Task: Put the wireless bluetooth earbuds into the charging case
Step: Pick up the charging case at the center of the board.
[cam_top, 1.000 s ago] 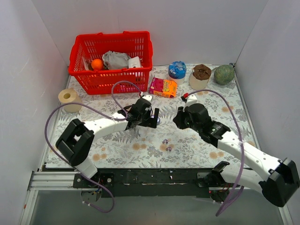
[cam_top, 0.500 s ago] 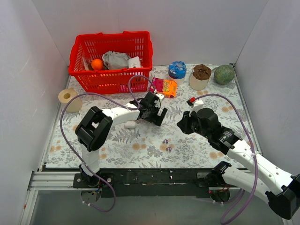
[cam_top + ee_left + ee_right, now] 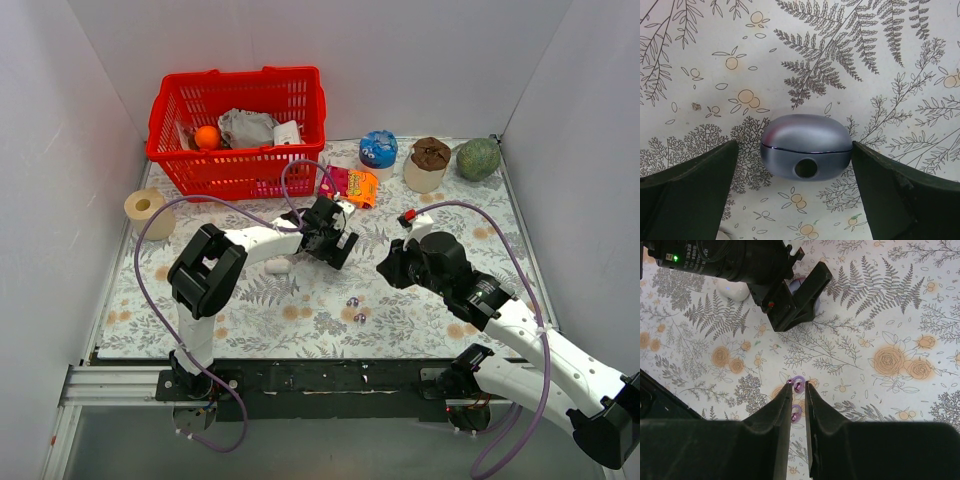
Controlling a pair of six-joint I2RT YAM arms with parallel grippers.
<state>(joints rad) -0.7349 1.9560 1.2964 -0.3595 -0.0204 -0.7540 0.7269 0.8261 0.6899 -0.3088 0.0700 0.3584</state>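
The charging case (image 3: 805,145), lavender-blue with its lid closed, lies on the floral cloth between the spread fingers of my left gripper (image 3: 796,150). That gripper is open and touches nothing. From above, the left gripper (image 3: 335,247) covers most of the case. The two purple earbuds (image 3: 352,302) (image 3: 360,318) lie loose on the cloth near the front middle. In the right wrist view one earbud (image 3: 799,385) shows just past the fingertips and the other (image 3: 795,414) shows in the gap. My right gripper (image 3: 798,387) hangs above them, its jaws a narrow gap apart and holding nothing.
A white capsule-shaped object (image 3: 277,266) lies just left of the left gripper. A red basket (image 3: 240,130) stands at the back left and a tape roll (image 3: 148,208) at the left. A snack packet (image 3: 350,185), a blue cup (image 3: 378,148), a brown-topped cup (image 3: 428,160) and a green ball (image 3: 478,158) stand along the back.
The left gripper has moved right and a little back, uncovering the white capsule, and now straddles the case. The right arm has drawn right and toward the front, above the earbuds.
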